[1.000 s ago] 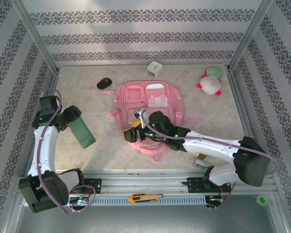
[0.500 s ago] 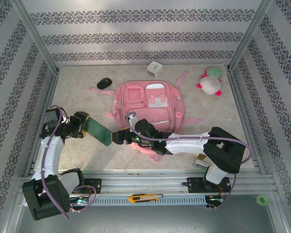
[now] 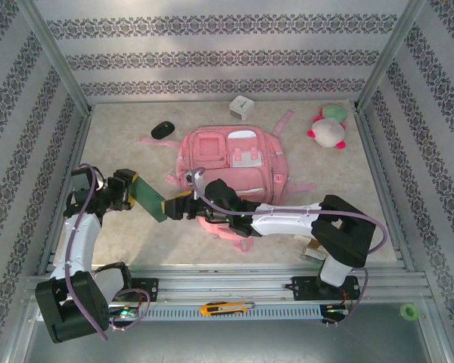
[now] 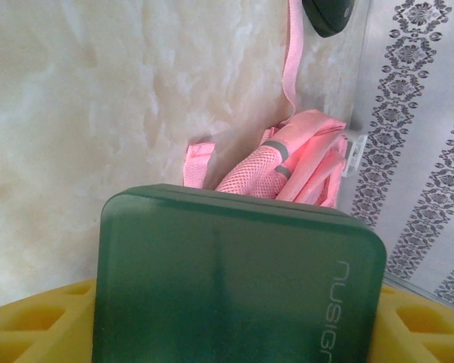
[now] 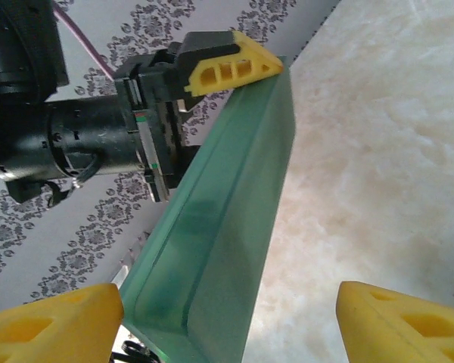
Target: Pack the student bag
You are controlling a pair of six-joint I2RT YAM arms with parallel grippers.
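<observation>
Left pincer (image 3: 135, 189) clamps green case (image 3: 152, 200) near desk's (image 3: 121, 246) left edge. Right pincer (image 3: 178, 206) gapes wide round case's free end, no grip yet. Student bag (image 3: 234, 162) lies mid-desk. Packing looks barely begun: mouse (image 3: 163, 129), cube (image 3: 242, 107), plush (image 3: 329, 130) lie outside.

We see a white cube (image 3: 242, 107) at the worktop's (image 3: 121, 144) far edge. Left of the cube lies a black mouse (image 3: 163, 129), right of it a plush toy (image 3: 328, 128), and well nearer than it an orange cutter (image 3: 225, 308).
</observation>
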